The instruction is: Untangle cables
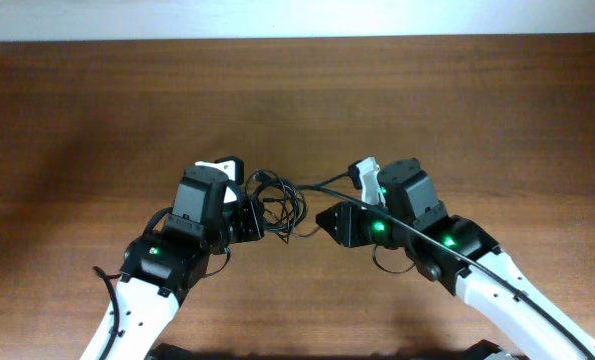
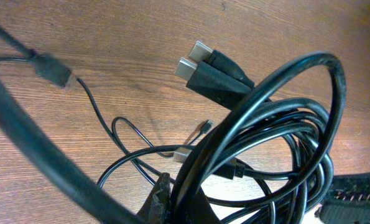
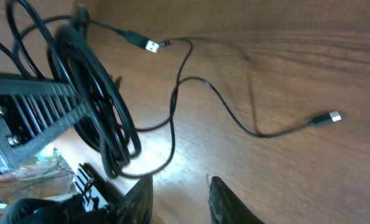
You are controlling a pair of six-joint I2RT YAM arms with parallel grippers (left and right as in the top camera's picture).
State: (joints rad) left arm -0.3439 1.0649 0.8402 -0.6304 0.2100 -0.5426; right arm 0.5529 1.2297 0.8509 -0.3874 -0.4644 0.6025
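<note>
The cables [image 1: 279,205] are a bundle of thin black looped cords held up above the wooden table between my two grippers. In the left wrist view the coil [image 2: 278,118] rises in front of the camera, with two flat plugs [image 2: 200,59] side by side behind it and a small plug [image 2: 51,70] at far left. My left gripper [image 2: 178,196] is shut on strands of the coil and also shows from overhead [image 1: 249,218]. My right gripper [image 3: 178,186] is open and empty just right of the bundle [image 3: 94,106]. A thin cord trails to a plug [image 3: 331,116]; another USB plug [image 3: 150,45] lies beyond.
The left arm's black ribbed gripper body [image 3: 29,115] is close to my right fingers. One cord runs from the bundle towards the right arm's white wrist part [image 1: 365,175]. The brown wooden table [image 1: 297,100] extends to a pale wall edge at the back.
</note>
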